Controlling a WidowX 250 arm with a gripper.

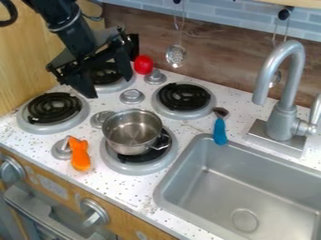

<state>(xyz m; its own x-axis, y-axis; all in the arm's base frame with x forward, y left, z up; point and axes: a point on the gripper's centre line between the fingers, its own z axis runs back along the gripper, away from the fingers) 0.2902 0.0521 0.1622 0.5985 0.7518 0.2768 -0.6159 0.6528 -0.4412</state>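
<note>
Black two-finger gripper [108, 87] in the upper left of the frame, pointing downward over the rear left coil burner [105, 75], with fingers spread apart and nothing between them. Just to the right of it in the view, near the foot of the wood-look backsplash [213, 61], a rounded red object [143, 64], beside a small grey stove knob [155, 77].

Below the gripper, toward the left edge, the front left coil burner [54, 108]; right of the upper middle, the rear right coil burner [183, 97]. Left of the centre, a shiny metal pot [131, 132], upright and without a lid on the front right coil burner [139, 166], with a loop handle toward the lower right. Farther left and lower, an orange toy [80, 154] on the speckled white countertop [119, 187], next to another grey knob.

Right of the centre, a blue-handled utensil [219, 131] near the rim of the grey sink basin [244, 187], with the grey gooseneck faucet [290, 93] above. At the top, a hanging metal slotted skimmer [176, 55]. At lower left, oven knobs [94, 213] and a bar handle [37, 215].
</note>
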